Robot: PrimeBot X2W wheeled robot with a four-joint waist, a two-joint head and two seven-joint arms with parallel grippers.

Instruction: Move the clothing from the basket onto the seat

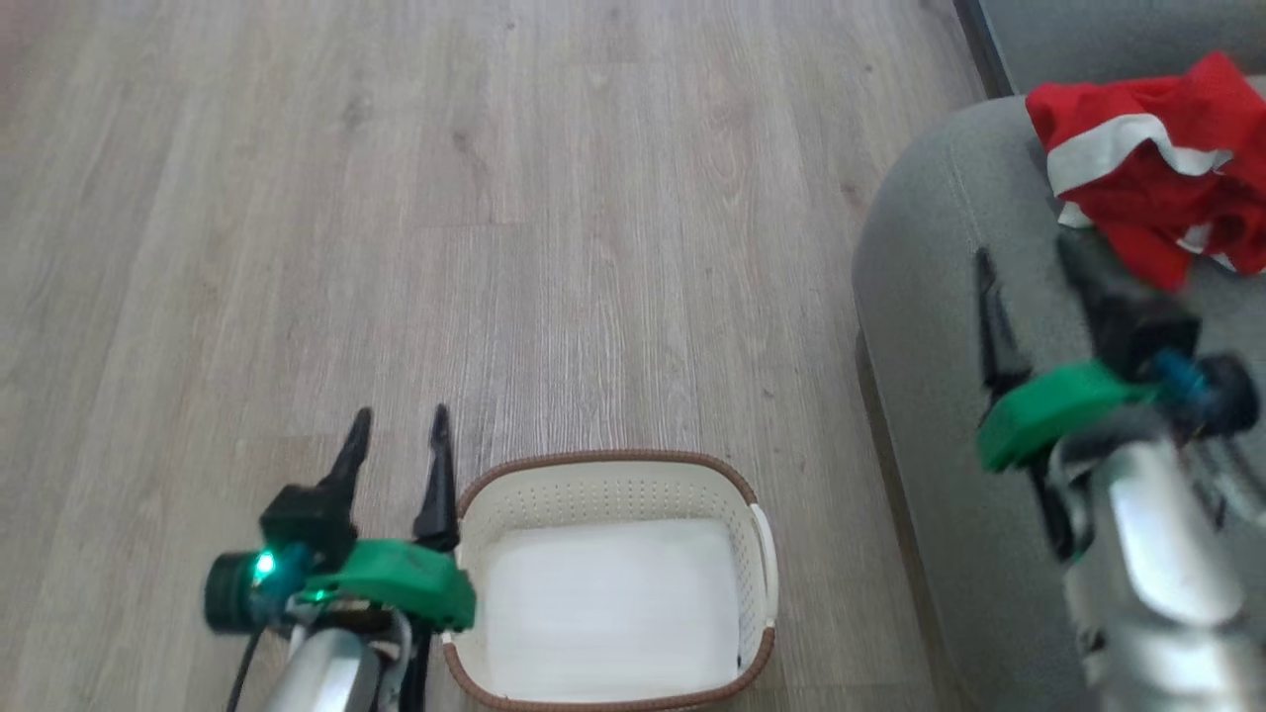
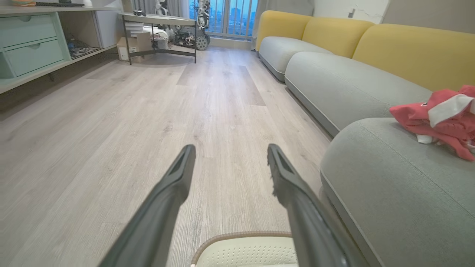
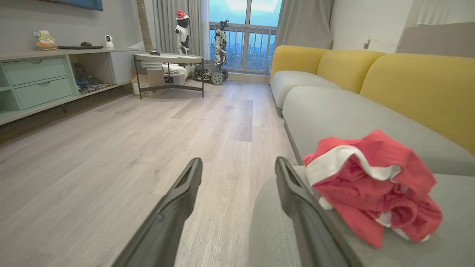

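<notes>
Pale grey wood-look planks make up the floor (image 1: 495,198), running lengthwise down a long room. The basket (image 1: 603,457) stands on it near the robot, just beside the rounded corner of the seat (image 1: 930,247), with its pale bottom in plain sight. The clothing (image 1: 1147,168) lies in a crumpled red heap with a white band on top of the seat, well apart from the basket.

The left pincer (image 1: 401,415) hangs over the floor against the basket's left rim, fingers spread wide with nothing between them. The right pincer (image 1: 1026,252) is above the seat, blurred in the head view, its fingers also wide apart and holding nothing. The clothing sits just beside its right finger; I cannot tell whether they touch.

The seat is the nearest of a row of grey cushions along the right wall, backed by yellow backrests (image 3: 419,85). Opposite runs a low sideboard (image 3: 37,81) with mint-green drawers and open shelves. Farther on stands a round desk (image 3: 169,57) on thin dark legs, with boxes under it. At the far end a window (image 3: 245,33) with a railing shows blue evening sky, with grey curtains (image 3: 304,22) on either side. A white robot figure (image 3: 182,31) in a red hat stands before it.
</notes>
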